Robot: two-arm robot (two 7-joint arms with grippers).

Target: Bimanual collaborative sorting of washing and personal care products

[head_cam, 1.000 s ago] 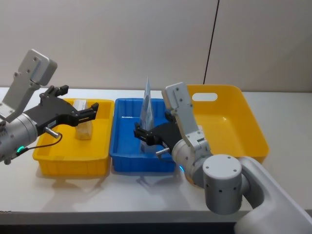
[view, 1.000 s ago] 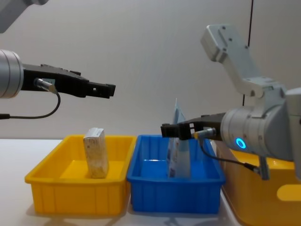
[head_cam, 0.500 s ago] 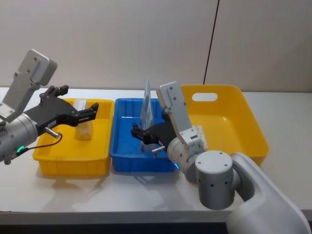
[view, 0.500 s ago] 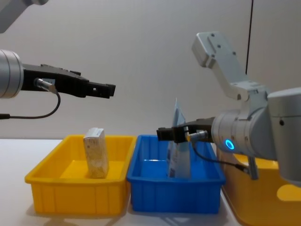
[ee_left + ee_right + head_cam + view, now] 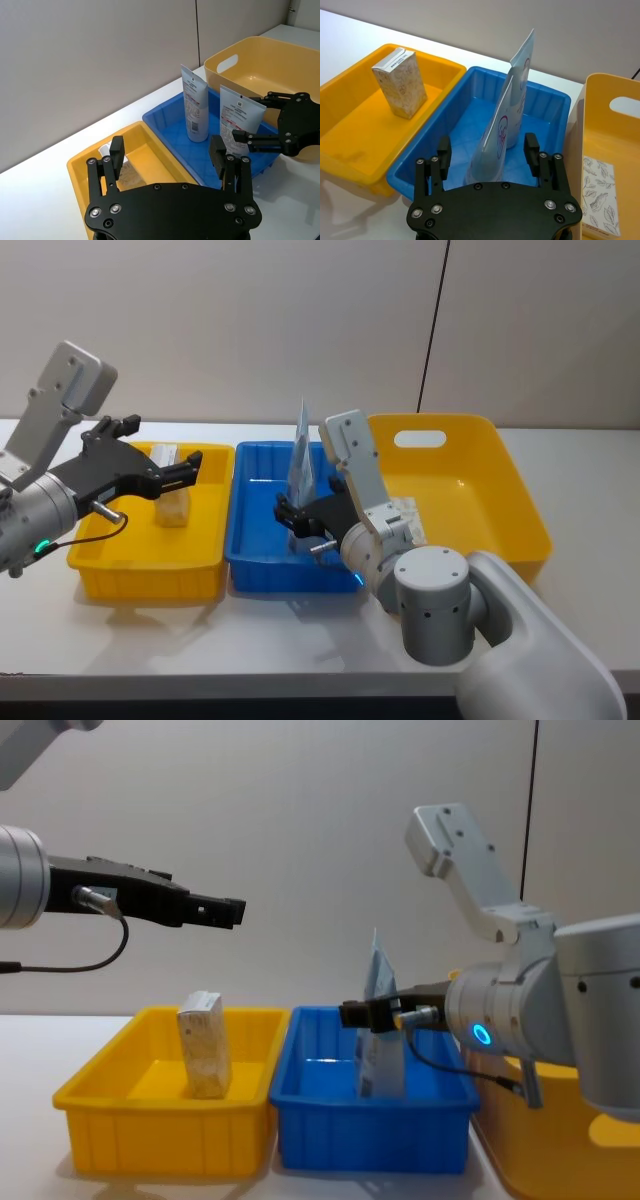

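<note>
Two tall pale-blue pouches stand upright in the blue bin (image 5: 250, 562), the nearer pouch (image 5: 501, 131) in front of the farther pouch (image 5: 524, 75). My right gripper (image 5: 487, 148) is open, one finger on each side of the nearer pouch, low over the bin; the chest view shows that gripper (image 5: 350, 1013) beside the pouch (image 5: 378, 970). A cream speckled box (image 5: 172, 506) stands in the small yellow bin (image 5: 140, 577). My left gripper (image 5: 190, 472) hangs open above that box. A white-grey marbled pack (image 5: 600, 192) lies in the large yellow bin (image 5: 500, 490).
The three bins sit side by side on a white table (image 5: 260, 640), with a plain wall behind. The table's front edge runs close below the bins. My right arm's bulky housing (image 5: 435, 610) stands in front of the blue and large yellow bins.
My right gripper has sunk a little lower beside the nearer pouch, and its wrist has swung slightly left. The left arm and the box have not moved.
</note>
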